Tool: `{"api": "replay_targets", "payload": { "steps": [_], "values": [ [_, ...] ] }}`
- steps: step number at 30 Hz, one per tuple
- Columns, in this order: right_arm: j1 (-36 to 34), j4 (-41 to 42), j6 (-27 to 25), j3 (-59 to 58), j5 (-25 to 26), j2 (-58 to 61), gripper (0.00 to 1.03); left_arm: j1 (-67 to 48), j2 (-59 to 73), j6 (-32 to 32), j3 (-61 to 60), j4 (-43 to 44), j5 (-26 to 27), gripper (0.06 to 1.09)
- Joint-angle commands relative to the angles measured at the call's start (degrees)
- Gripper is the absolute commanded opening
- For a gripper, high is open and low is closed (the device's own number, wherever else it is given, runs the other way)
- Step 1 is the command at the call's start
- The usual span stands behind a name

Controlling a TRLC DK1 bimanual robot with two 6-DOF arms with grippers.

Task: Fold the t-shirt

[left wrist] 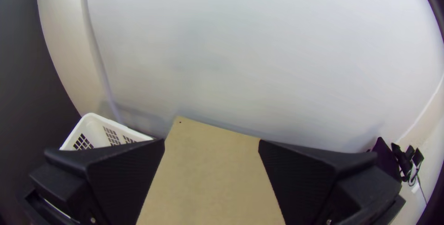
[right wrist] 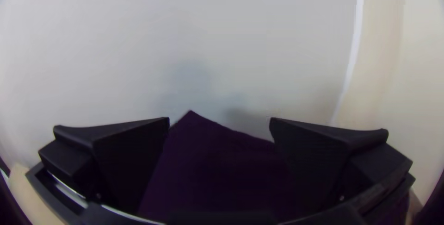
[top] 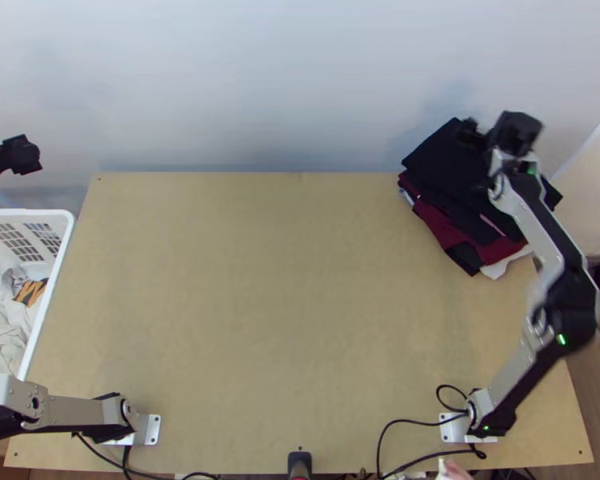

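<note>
Dark folded cloth (top: 444, 160) lies on top of a pile at the table's far right corner; which piece is the t-shirt I cannot tell. My right gripper (top: 492, 134) is over the pile's far side. In the right wrist view the right gripper (right wrist: 219, 128) stands open, with the dark cloth (right wrist: 217, 169) beyond and below the gap. At the far left, beside the table and near the basket, is my left gripper (top: 20, 154). The left wrist view shows the left gripper (left wrist: 212, 141) open and holding nothing.
A white basket (top: 52, 272) with loose clothes stands against the table's left side. Maroon cloth (top: 440, 228) and white cloth (top: 504, 264) stick out under the pile's top. Bare wood (top: 276, 280) spans the table's middle; black cables run along its near edge.
</note>
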Motion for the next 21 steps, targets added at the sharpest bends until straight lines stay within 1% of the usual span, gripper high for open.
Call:
{"api": "replay_targets", "payload": {
  "steps": [1,2,4,5,6,9,12,15,17,19,21],
  "values": [
    [-1.1,-8.8,0.7,8.9,1.5,7.8,0.98,0.6,-1.5,-0.3,1.0,-0.3,-0.2,1.05],
    [-1.4,-13.7,2.1,12.1,1.6,9.0,0.98,0.6,-1.7,-0.2,1.0,-0.5,-0.2,1.05],
    [-1.7,-24.5,6.5,19.6,1.6,9.5,0.98,0.7,-2.4,0.3,0.9,-1.0,-0.2,1.05],
    [-1.7,-28.1,7.8,22.0,1.5,7.8,0.98,0.9,-2.8,0.5,0.9,-1.0,-0.2,1.05],
    [-1.6,-28.9,8.1,22.7,1.6,5.5,0.98,1.1,-3.1,0.7,0.9,-1.1,-0.2,1.05],
    [-0.9,-28.3,7.1,23.6,1.5,-3.6,0.98,1.6,-4.5,0.9,1.1,0.4,-0.2,1.05],
    [-0.8,-24.6,2.2,25.0,1.5,-11.7,0.98,2.0,-6.7,0.9,1.1,4.2,-0.2,1.05],
    [-0.8,-23.4,-0.7,26.1,1.2,-18.7,0.98,2.7,-9.1,-0.1,1.0,8.6,-0.2,1.05],
    [-1.1,-23.4,-0.9,25.7,1.2,-24.0,0.98,2.8,-10.8,-0.7,0.9,10.3,-0.2,1.05],
    [-1.2,-23.1,-0.9,22.5,1.2,-30.0,0.98,3.3,-13.1,-0.6,-0.5,12.0,-0.4,1.05],
    [-2.2,-18.7,-1.1,16.1,1.3,-37.3,0.98,3.9,-17.1,-0.5,-5.0,15.8,-1.0,1.05]
  ]
}}
